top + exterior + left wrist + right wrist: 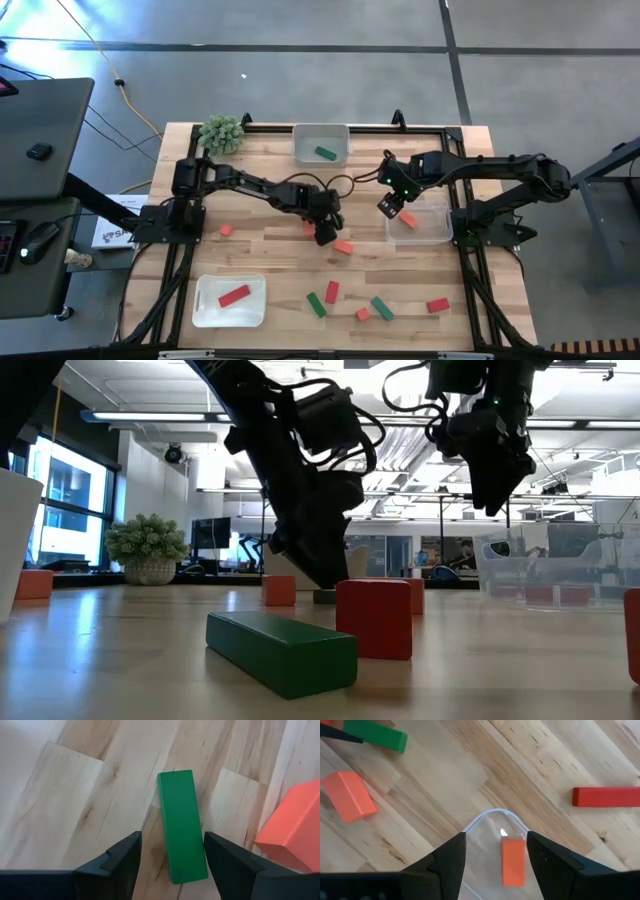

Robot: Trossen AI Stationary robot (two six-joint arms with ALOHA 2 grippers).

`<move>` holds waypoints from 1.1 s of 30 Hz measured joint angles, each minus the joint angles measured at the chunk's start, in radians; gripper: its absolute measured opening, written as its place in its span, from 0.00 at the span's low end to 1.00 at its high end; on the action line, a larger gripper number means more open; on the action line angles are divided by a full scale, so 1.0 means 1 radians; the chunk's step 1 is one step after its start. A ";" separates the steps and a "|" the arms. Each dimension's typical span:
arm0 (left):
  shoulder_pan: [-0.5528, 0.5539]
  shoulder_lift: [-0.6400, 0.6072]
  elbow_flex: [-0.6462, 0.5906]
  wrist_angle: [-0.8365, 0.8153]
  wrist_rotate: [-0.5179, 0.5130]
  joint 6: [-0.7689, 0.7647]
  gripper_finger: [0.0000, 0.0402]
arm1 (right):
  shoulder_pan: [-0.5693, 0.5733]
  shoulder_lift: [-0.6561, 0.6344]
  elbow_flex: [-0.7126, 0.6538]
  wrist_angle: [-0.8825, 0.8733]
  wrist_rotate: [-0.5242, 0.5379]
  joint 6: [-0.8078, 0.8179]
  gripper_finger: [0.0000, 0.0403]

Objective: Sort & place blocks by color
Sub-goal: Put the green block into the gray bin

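My left gripper [172,845] is open and low over the table's middle [325,232]. Its fingers stand on either side of a green block [181,825] that lies flat on the wood, lengthwise between them. An orange block [295,832] lies just beside it. My right gripper [496,845] is open and empty, hovering [392,205] above the far-left corner of the clear tray [432,232]. An orange block [513,861] rests on that tray's floor. In the low view both grippers hang down, left [322,572] and right [495,490]. My left gripper comes at the green block from above, its fingers along the block's two long sides. One fingertip [212,845] stands right at the block's edge [200,835]; whether it touches, I cannot tell. The block lies flat on the table.
A far tray [320,143] holds a green block; a white near-left tray [205,300] holds a red one [233,295]. Several loose blocks lie along the near edge, among them green [316,304] and red [437,305]. A spiky plant ball [221,133] sits at the far left.
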 joint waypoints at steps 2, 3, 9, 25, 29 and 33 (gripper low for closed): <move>-0.003 0.003 -0.001 -0.006 0.000 0.000 0.51 | 0.000 0.000 0.000 -0.002 0.007 0.001 0.49; -0.005 0.003 -0.001 -0.004 0.000 0.000 0.51 | 0.000 0.000 0.000 -0.002 0.009 0.001 0.49; -0.014 0.044 0.005 0.007 -0.018 0.012 0.51 | 0.000 0.000 0.000 -0.003 0.011 0.025 0.49; 0.007 0.022 0.001 -0.014 0.085 0.179 0.19 | 0.000 0.000 0.000 0.000 0.045 0.078 0.49; 0.028 0.013 -0.001 -0.023 0.150 0.211 0.19 | 0.000 0.000 0.000 0.000 0.063 0.113 0.49; 0.058 -0.019 -0.004 -0.065 0.173 0.248 0.19 | 0.000 0.000 0.000 0.003 0.064 0.115 0.49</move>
